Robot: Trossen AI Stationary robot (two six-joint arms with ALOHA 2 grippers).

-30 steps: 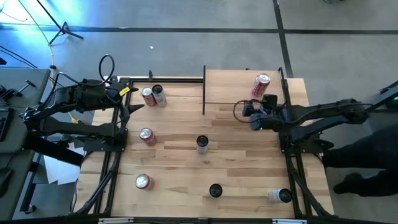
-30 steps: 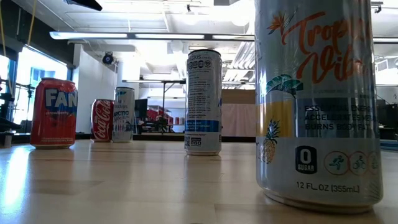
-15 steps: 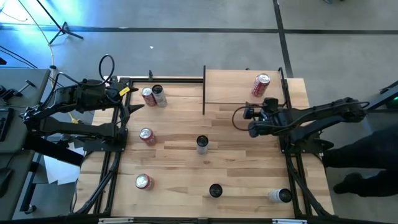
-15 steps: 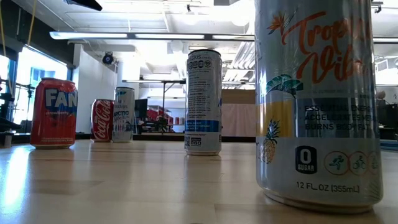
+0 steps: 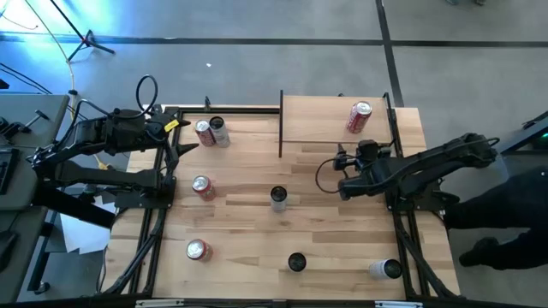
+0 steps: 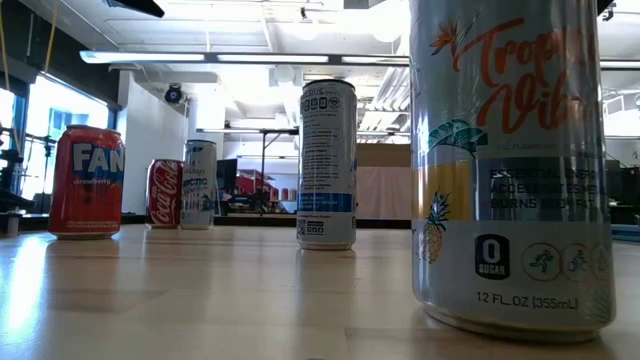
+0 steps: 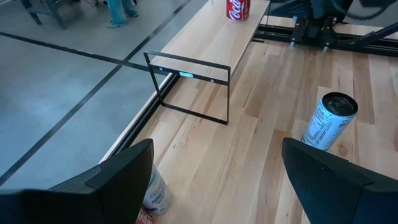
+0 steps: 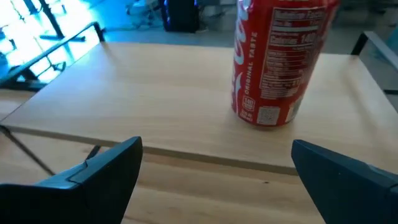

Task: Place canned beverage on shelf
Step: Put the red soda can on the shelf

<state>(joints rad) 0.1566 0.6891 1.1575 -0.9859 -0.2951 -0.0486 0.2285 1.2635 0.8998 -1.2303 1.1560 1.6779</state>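
Observation:
A red Coca-Cola can (image 5: pixel 358 117) stands upright on the shelf (image 5: pixel 317 120), a light-wood board with a thin black frame at the table's far right. It also shows in the right wrist view (image 8: pixel 280 62) and the left wrist view (image 7: pixel 237 9). My right gripper (image 5: pixel 366 151) is open and empty. It is just off the shelf's near edge (image 8: pixel 186 155) and points toward the can. My left gripper (image 5: pixel 184 142) is open and empty at the table's far left, beside two cans (image 5: pixel 211 131).
Several more cans stand on the tabletop: red ones (image 5: pixel 202 186) (image 5: pixel 198 249), a silver one at the centre (image 5: pixel 278 198), a black one (image 5: pixel 296 262) and a pale one (image 5: pixel 385 269) near the front edge. The shelf's black frame post (image 5: pixel 281 124) stands at its left end.
My right gripper has drawn back from the red can toward the table's near edge, off the shelf board. The can has stayed upright on the shelf.

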